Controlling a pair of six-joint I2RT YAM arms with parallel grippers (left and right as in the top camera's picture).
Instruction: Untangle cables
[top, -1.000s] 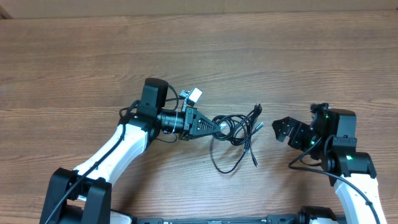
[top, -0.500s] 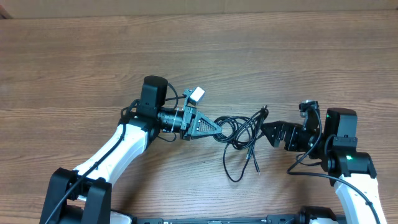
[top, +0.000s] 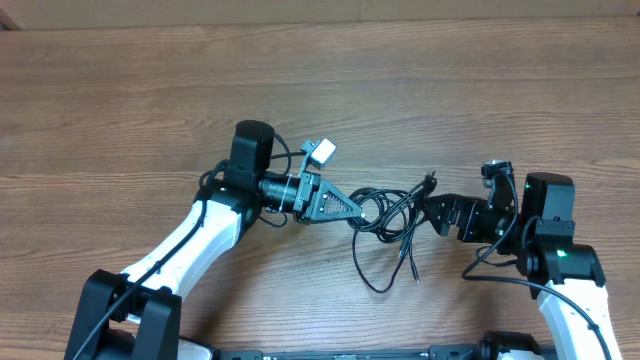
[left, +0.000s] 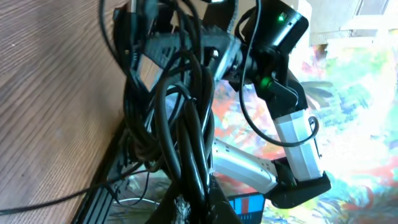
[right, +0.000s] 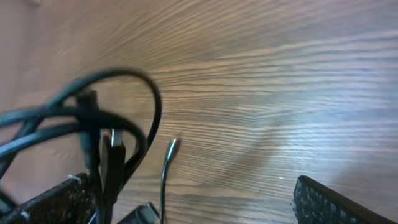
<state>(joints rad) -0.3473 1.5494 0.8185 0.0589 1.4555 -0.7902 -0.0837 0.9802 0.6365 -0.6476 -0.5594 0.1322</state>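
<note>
Running side to side across table: wood grain

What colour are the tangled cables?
The cables are black, clearest in the left wrist view.

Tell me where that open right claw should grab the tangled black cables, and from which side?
Probably the strands fanning out at the right end of the cables, approached from the right. The left gripper is shut on their left end, and the open right gripper faces those strands.
</note>
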